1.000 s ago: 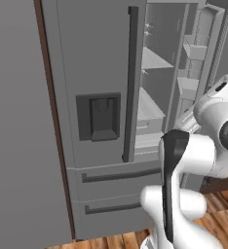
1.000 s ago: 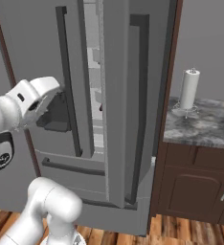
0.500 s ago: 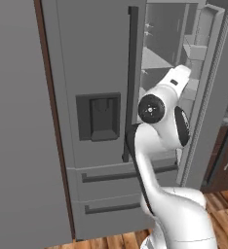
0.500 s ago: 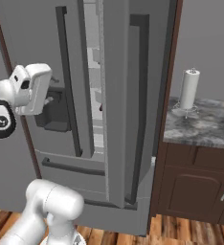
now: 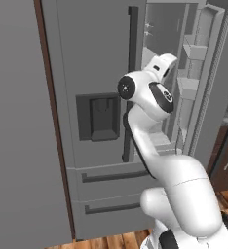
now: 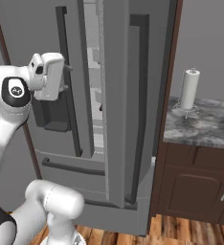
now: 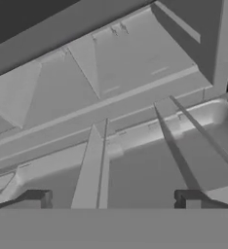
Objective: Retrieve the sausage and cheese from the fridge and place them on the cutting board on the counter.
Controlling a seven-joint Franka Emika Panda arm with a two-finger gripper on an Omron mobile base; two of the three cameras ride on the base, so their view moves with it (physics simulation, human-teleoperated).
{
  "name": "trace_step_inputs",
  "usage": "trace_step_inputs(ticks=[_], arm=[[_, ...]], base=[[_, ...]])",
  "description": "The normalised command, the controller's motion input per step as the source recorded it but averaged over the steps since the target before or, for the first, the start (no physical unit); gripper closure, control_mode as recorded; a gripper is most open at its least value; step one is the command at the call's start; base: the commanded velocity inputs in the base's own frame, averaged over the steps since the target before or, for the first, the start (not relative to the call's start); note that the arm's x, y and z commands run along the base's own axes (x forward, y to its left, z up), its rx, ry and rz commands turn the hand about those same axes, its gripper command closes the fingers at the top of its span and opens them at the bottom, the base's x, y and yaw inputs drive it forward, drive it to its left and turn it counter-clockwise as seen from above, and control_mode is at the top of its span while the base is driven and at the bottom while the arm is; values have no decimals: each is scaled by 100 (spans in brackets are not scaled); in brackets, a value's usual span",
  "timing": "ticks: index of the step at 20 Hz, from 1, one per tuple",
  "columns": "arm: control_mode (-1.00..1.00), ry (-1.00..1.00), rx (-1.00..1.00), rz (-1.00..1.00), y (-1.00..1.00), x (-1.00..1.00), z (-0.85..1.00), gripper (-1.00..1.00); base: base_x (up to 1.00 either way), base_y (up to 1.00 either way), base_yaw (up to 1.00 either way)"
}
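In the right base view the hand [image 6: 65, 72] is in the upper left. Its fingers are wide apart and hold nothing, and it points at the open gap of the fridge [image 6: 118, 95]. Just right of it and a bit lower, inside the gap, is a tiny dark red spot. I think it is the sausage [image 6: 101, 107], but it is too small to be sure. So the reach goes right and down. The counter [image 6: 205, 127] is far right.

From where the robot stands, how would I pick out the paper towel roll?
Start at the tall grey fridge and look right, past its dark brown side panel, to the marbled counter over dark cabinets. The paper towel roll stands upright there on a thin wire holder, against the grey wall: a plain white cylinder.
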Motion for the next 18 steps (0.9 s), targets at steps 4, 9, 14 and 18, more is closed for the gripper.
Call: trace_step_inputs(ticks=[4, 9, 14, 18], arm=[[-100, 0, 0, -14, -22, 44, 41, -100], [-100, 0, 0, -12, -41, 59, 22, -100], [-100, 0, 0, -11, -49, 55, 8, -100], [-100, 0, 0, -12, -51, 43, 0, -100]], base=[[0, 0, 0], [0, 0, 0], [0, 0, 0], [0, 0, 0]])
